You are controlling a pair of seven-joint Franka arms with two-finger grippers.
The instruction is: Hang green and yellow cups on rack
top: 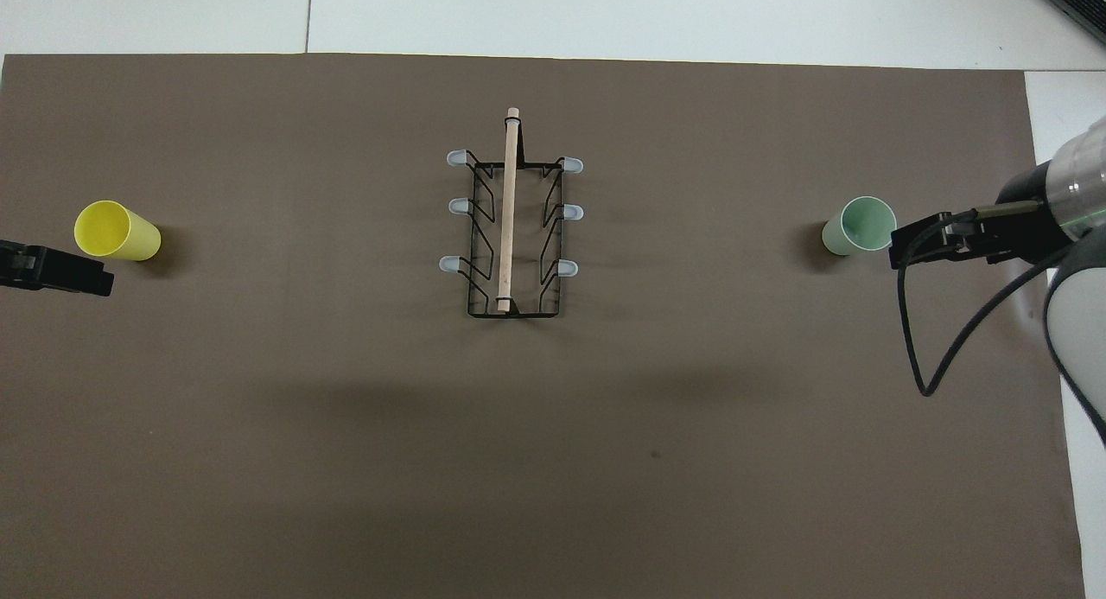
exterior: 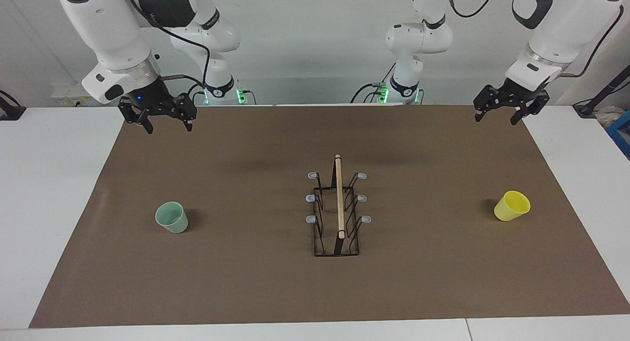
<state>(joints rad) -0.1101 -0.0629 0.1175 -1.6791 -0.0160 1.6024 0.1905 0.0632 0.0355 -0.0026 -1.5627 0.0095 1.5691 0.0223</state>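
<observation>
Below right pincer [exterior: 167,127], green cup [exterior: 172,217].

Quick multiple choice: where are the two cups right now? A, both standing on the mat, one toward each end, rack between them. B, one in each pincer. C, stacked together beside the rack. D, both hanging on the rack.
A: the green cup and yellow cup stand apart on the mat, the rack between them with bare prongs.

Rack [exterior: 337,208] mid-mat; open room w/ both cups [exterior: 172,217] well apart.
</observation>
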